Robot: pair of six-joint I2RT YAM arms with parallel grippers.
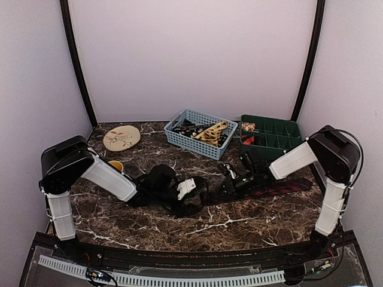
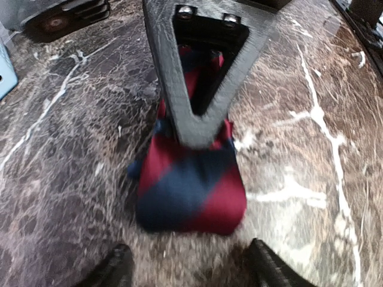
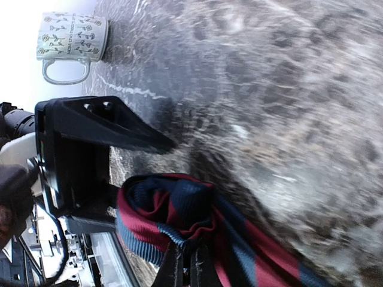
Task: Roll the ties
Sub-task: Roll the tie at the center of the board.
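A dark tie with red diagonal stripes [image 1: 275, 189] lies across the marble table from the right side toward the middle. Its near end is folded into a loose roll [image 3: 179, 209]. My right gripper [image 3: 188, 269] is shut on the fabric of that roll. In the left wrist view the roll [image 2: 191, 191] rests on the table just ahead of my left gripper [image 2: 191, 272]. That gripper's fingers [image 2: 114, 269] stand wide apart with nothing between them. One black right finger [image 2: 179, 89] presses down on the roll from above. Both grippers meet at the table's middle [image 1: 209, 190].
A blue basket [image 1: 179, 137] holding more ties stands at the back centre, with a green divided box [image 1: 272, 143] to its right. A round tan patterned disc [image 1: 121, 137] lies back left. A patterned mug [image 3: 72, 39] stands beside my left arm.
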